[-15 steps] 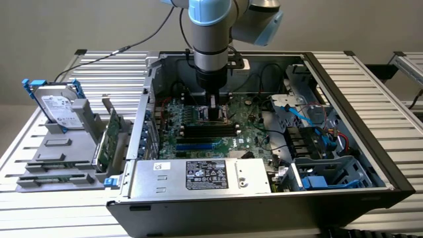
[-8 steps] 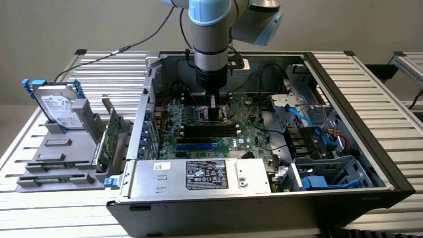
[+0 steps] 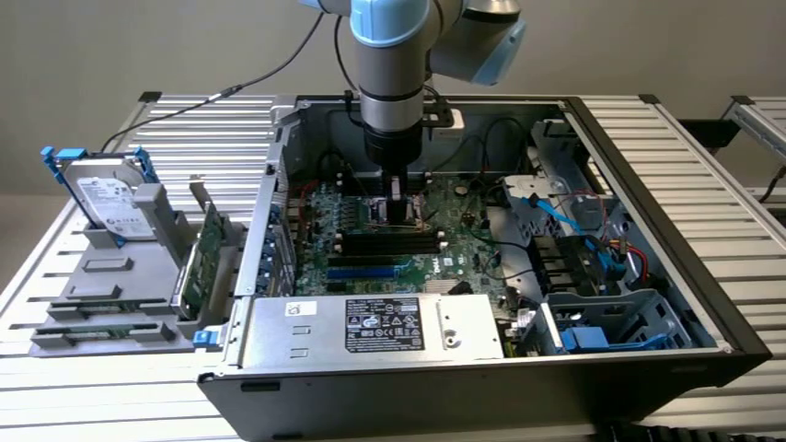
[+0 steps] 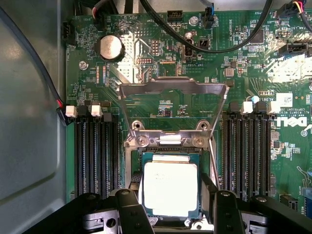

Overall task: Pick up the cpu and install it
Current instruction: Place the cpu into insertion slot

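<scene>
The cpu (image 4: 170, 187), a small square chip with a bright silver top, lies level over the open socket (image 4: 168, 141) on the green motherboard. My gripper (image 4: 173, 196) straddles it, its black fingers (image 4: 129, 200) pressed against two opposite edges of the chip. The socket's metal load plate (image 4: 173, 87) is flipped up and back. In the exterior view the arm reaches straight down into the open computer case, with the gripper (image 3: 399, 210) low over the board's middle; the cpu is hidden under it there.
Long black memory slots (image 4: 95, 151) flank the socket on both sides. Black cables (image 4: 195, 41) cross the board beyond the load plate. The power supply (image 3: 368, 327) fills the case's near side. A hard drive (image 3: 109, 198) in a blue bracket stands outside, at the exterior view's left.
</scene>
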`<state>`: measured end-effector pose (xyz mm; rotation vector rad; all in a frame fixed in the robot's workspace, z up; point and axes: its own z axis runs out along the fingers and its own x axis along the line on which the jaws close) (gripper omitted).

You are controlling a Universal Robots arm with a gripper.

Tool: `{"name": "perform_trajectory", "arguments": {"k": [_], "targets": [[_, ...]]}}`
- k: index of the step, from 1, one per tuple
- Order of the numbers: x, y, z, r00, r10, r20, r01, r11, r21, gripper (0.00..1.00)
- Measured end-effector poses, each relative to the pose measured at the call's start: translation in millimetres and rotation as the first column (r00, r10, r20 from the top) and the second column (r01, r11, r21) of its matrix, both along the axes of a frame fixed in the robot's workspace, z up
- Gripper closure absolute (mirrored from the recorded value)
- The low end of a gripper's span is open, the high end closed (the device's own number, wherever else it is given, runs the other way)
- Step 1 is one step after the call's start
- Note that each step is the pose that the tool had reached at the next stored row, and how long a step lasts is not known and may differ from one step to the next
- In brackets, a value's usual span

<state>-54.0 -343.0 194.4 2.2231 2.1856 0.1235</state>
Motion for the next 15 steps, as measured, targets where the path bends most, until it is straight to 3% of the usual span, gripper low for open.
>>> {"name": "perform_trajectory", "arguments": {"k": [15], "targets": [[0.0, 1.2, -0.5, 1.0, 0.0, 0.0, 0.0, 1.0, -0.0016, 0.45]]}}
